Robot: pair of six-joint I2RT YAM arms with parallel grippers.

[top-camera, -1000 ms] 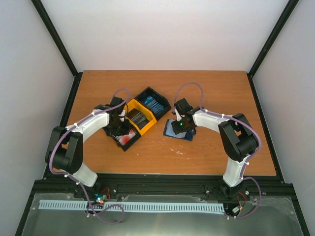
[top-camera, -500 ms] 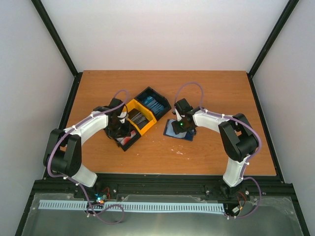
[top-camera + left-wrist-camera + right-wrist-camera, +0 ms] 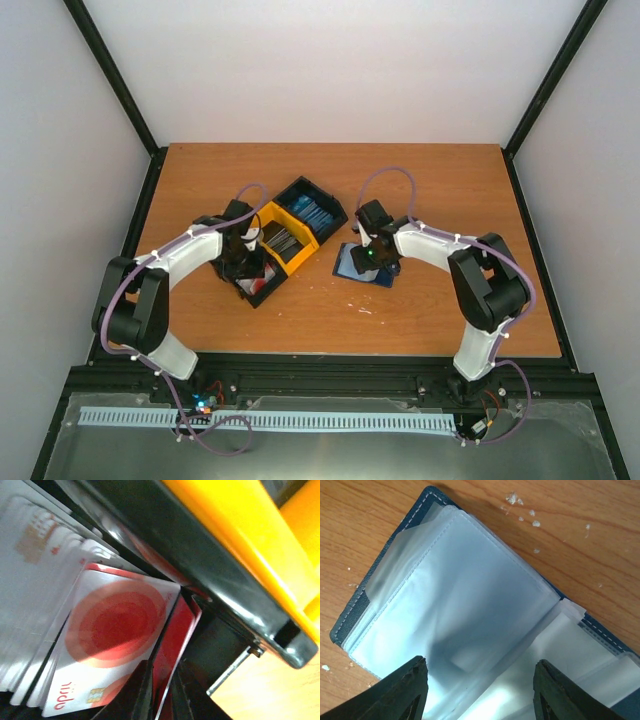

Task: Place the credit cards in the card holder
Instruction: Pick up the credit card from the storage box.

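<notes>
The tray's near compartment (image 3: 262,285) holds a stack of white credit cards with red blotches (image 3: 100,630). My left gripper (image 3: 249,262) is down in that compartment. In the left wrist view my left gripper (image 3: 162,700) is shut on the edge of one red-faced credit card (image 3: 175,640) standing beside the stack. The card holder (image 3: 352,266) lies open on the table, navy outside with pale clear sleeves (image 3: 465,610) inside. My right gripper (image 3: 369,257) hovers just above it. Its jaws (image 3: 480,692) are partly open and empty, with one fingertip (image 3: 402,692) on each side of the sleeves.
The black-and-yellow tray (image 3: 300,255) stands left of centre, with dark cards in its yellow middle compartment (image 3: 283,239) and blue cards in the far one (image 3: 313,211). Its black wall and yellow rim (image 3: 235,555) lie close beside my left fingers. White flecks (image 3: 522,510) dot the wooden table.
My left gripper has shifted slightly within the tray's near compartment. My right gripper stays over the open card holder.
</notes>
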